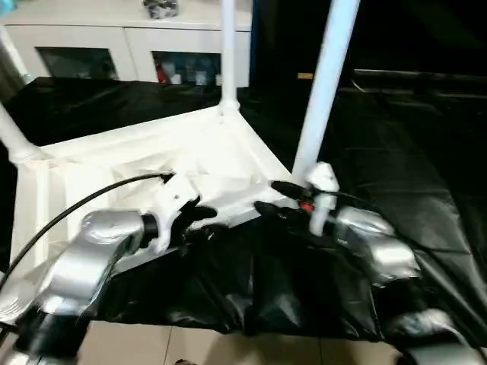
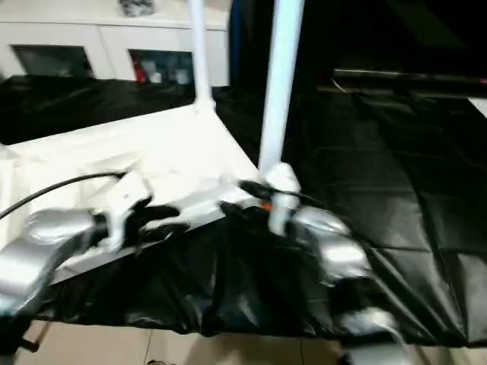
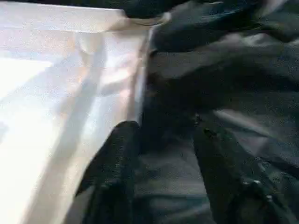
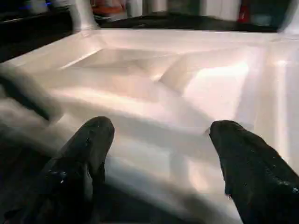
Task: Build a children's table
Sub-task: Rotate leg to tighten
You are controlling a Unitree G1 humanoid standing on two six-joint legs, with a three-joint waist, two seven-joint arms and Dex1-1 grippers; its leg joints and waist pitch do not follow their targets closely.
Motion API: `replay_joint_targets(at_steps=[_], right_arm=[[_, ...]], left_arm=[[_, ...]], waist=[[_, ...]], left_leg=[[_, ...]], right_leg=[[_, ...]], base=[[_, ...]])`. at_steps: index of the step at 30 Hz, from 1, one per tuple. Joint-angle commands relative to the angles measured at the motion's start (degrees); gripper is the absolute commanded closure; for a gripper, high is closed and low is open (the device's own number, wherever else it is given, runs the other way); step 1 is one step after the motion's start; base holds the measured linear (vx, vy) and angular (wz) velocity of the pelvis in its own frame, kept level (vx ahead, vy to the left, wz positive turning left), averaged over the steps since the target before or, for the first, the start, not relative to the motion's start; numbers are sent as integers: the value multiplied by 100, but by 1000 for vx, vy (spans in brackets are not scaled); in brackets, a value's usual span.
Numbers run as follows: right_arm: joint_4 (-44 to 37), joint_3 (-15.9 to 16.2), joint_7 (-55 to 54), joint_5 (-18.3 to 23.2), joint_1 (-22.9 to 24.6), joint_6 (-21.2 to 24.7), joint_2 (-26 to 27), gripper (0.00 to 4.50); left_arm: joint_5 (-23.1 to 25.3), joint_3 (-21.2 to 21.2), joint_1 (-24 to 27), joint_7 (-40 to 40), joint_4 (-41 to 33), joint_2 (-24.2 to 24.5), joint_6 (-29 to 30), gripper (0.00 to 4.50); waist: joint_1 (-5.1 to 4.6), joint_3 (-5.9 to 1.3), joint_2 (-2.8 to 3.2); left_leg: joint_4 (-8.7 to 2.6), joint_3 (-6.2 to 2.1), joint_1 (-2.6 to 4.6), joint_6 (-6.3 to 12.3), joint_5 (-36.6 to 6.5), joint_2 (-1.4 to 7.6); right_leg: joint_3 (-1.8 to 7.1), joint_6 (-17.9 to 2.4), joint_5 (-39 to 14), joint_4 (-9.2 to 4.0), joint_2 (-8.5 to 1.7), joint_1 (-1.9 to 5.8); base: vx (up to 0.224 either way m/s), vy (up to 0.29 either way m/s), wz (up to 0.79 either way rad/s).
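Overhead, we see the tabletop [image 1: 152,163] upside-down on the bench (sockets up, so legs [image 1: 323,84] can stand in them), while each wrist view shows our left end effector [image 3: 163,154] and right end effector [image 4: 159,140] parted, empty.

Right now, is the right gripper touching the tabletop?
Apart. The right wrist view shows both fingers spread wide, the right gripper empty, the tabletop beyond.

The tabletop [image 1: 221,156] and its legs [image 1: 326,84] look like smooth white plastic with a soft sheen. Beneath lies a wrinkled, glossy black sheet [image 1: 411,175]. The forearms [image 1: 91,258] are brushed silver metal, their fingers [image 4: 84,154] matt black.
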Motion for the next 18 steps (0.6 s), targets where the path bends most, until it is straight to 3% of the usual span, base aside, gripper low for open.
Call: replay_joint_targets(at_steps=[1, 2, 3, 4, 6, 7, 8, 9, 12, 18], right_arm=[[210, -93, -400, -149, -122, -84, 32, 77], [619, -243, -921, -167, -368, -127, 251, 77], [822, -331, -1121, -129, -497, -165, 358, 77], [834, -337, -1132, -126, -505, -168, 364, 77], [1226, -507, -1586, -44, -768, -256, 522, 77], [1280, -529, -1658, -37, -804, -265, 539, 77], [1492, -622, -1880, -16, -938, -344, 594, 77], [1560, -660, -1953, -6, -983, -376, 607, 77], [1829, -837, -2238, 65, -1152, -493, 656, 77], [2326, -1193, -2702, 145, -1427, -752, 571, 77]], left_arm=[[-159, 93, 77, -3, -362, 66, 322, 206], [-182, 28, 311, 38, -658, 198, 563, 194], [-142, -50, 445, 77, -761, 261, 640, 173], [-138, -56, 453, 80, -766, 264, 644, 173], [-41, -227, 692, 219, -893, 303, 749, 164], [-22, -246, 723, 248, -898, 295, 744, 155], [56, -302, 792, 402, -900, 268, 764, 143], [102, -322, 800, 464, -876, 254, 766, 134], [409, -344, 760, 897, -652, 168, 602, 121], [649, -380, 690, 1287, -439, 321, 526, 78]], waist=[[-12, -347, 23], [-22, -353, -18], [-41, -348, -77], [-42, -352, -49], [-74, -347, -112], [-52, -348, -84], [-54, -353, -118], [-49, -355, -93], [-62, -351, -167], [-38, -367, -190]], left_leg=[[-445, -49, 223, -100, -1435, 160], [-446, -54, 207, -112, -1356, 164], [-467, -68, 140, -103, -1236, 144], [-457, -65, 166, -109, -1254, 147], [-440, -50, 164, -105, -1246, 140], [-438, -45, 181, -107, -1202, 136], [-431, -40, 184, -108, -1149, 141], [-432, -44, 182, -130, -1118, 136], [-420, -35, 173, -155, -1113, 133], [-404, -38, 189, -203, -1164, 122]], right_leg=[[191, -1268, -1109, -404, -180, 133], [195, -1289, -995, -371, -191, 152], [183, -1255, -979, -348, -191, 205], [192, -1250, -1001, -346, -204, 182], [200, -1171, -955, -351, -188, 177], [203, -1122, -909, -350, -183, 170], [203, -1116, -840, -339, -185, 168], [200, -1103, -753, -326, -177, 176], [202, -1046, -584, -314, -165, 187], [200, -987, -628, -297, -166, 174]], base=[[0, 0, 0], [0, 0, 0], [0, 0, 0], [0, 0, 0], [0, 0, 0], [0, 0, 0], [0, 0, 0], [0, 0, 0], [0, 0, 0], [0, 0, 0]])
